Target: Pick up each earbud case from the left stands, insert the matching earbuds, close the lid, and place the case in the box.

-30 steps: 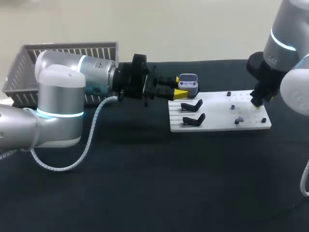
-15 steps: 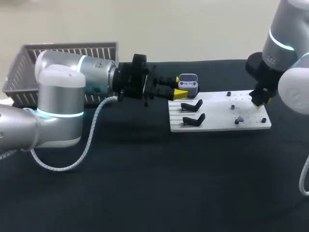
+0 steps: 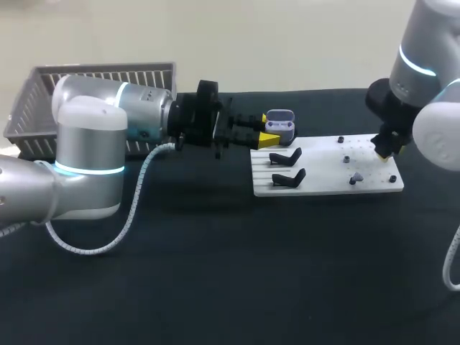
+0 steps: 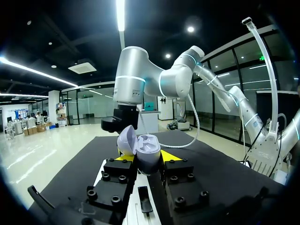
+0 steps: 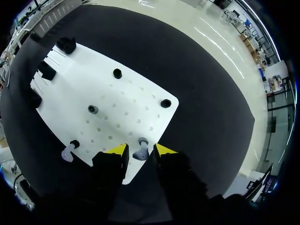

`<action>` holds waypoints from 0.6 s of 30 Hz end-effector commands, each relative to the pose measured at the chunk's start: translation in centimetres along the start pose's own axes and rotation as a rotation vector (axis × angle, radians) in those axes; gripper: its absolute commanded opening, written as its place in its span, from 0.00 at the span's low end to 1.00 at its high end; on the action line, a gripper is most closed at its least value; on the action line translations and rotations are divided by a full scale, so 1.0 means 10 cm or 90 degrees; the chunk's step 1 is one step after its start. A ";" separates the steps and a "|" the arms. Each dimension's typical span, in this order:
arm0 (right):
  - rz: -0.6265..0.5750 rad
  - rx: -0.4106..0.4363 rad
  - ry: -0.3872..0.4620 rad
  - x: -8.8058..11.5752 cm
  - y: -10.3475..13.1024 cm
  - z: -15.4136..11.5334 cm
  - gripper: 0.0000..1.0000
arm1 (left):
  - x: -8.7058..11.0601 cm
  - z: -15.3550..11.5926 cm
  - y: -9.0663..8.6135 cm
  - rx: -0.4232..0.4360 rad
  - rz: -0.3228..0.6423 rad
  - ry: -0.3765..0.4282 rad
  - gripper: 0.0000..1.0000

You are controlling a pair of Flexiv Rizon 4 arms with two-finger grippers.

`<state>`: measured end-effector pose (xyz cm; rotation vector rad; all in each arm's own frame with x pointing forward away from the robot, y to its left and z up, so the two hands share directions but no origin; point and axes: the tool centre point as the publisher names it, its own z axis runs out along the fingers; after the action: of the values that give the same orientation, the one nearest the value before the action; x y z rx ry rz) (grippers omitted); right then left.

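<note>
Tabletop (image 3: 215,273) is black, bearing a white board (image 3: 327,183) and a grey basket (image 3: 43,93).

Even overhead light washes the black table (image 3: 215,287), brightest on the white board (image 3: 374,183); soft highlights sheen the left arm (image 3: 93,108), whose blue ring lamp glows at the joint.

R gripper (image 5: 140,153) hangs over the edge of a white board (image 5: 122,101) on a black table (image 5: 211,93). Fingers apart w/ a grey earbud (image 5: 139,149) between them, thin gap each side. 2nd earbud (image 5: 68,152) sits well away from it at the board's long edge. Black pegs (image 5: 117,73) dot the board, black stands (image 5: 47,70) at far end.
</note>
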<state>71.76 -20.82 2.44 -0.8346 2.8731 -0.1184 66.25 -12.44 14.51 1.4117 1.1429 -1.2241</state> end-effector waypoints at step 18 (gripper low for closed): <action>-0.003 0.055 -0.003 0.04 0.08 -0.22 0.00 | 0.01 0.00 0.00 0.000 0.001 -0.001 0.00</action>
<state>71.94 -20.69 3.15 -0.8409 2.8511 -0.1937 66.24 -12.44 14.52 1.4117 1.1429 -1.2241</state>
